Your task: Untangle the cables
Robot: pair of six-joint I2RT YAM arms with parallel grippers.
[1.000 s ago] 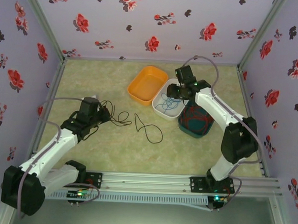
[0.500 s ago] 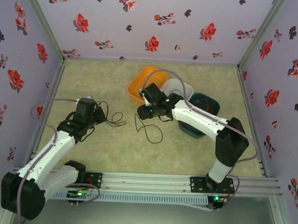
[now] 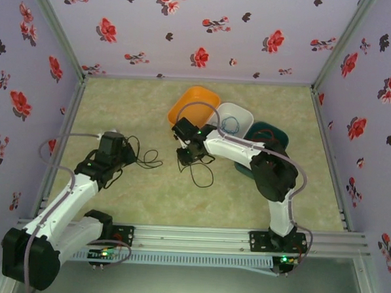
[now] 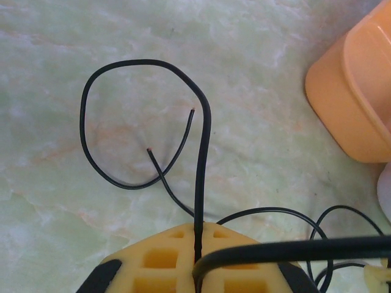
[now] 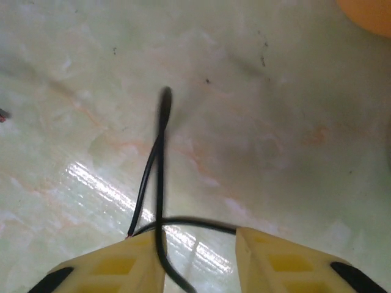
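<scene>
Jaws astride thin, looping black cable (image 5: pixel 160 159)

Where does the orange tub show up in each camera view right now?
Top view: orange tub at the far middle, beside the white tub.
Left wrist view: orange tub at the right edge, upper half.
Right wrist view: orange tub, a sliver in the top right corner.
Shared landmark: pale marbled tabletop with black cable on it.
</scene>
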